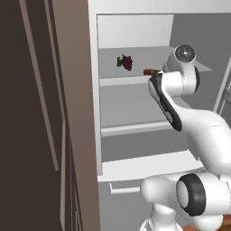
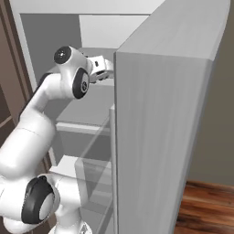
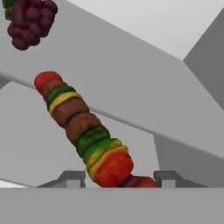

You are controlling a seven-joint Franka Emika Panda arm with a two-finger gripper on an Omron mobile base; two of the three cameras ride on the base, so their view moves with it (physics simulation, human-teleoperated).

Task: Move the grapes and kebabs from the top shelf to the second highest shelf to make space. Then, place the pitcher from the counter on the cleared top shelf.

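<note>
The kebabs (image 3: 85, 131) are held in the air at the front edge of the fridge's top shelf (image 1: 135, 80), and the grasp is turning on how the skewer's long axis is running against the gripper (image 3: 119, 177). In the hand view that axis is slanting from a red chunk far up and to the left down to another red chunk sitting right between the two finger tips (image 3: 72, 178). So the near end is already inside the gap, while the rest is stretching away from the jaws toward the grapes (image 3: 29, 22). The jaws are standing partly apart, one on either side of that near end; they are already holding it, though the tips are barely peeking above the lower edge.

In the left base view the kebabs are showing just beside the arm's wrist, to the right of the grapes at the front edge of their shelf, and the grapes are sitting apart from the skewer, further in. The second highest shelf (image 1: 131, 128) is lying directly below, bare along its front. A grip on the end alone will probably be leaving the skewer free to droop.
</note>
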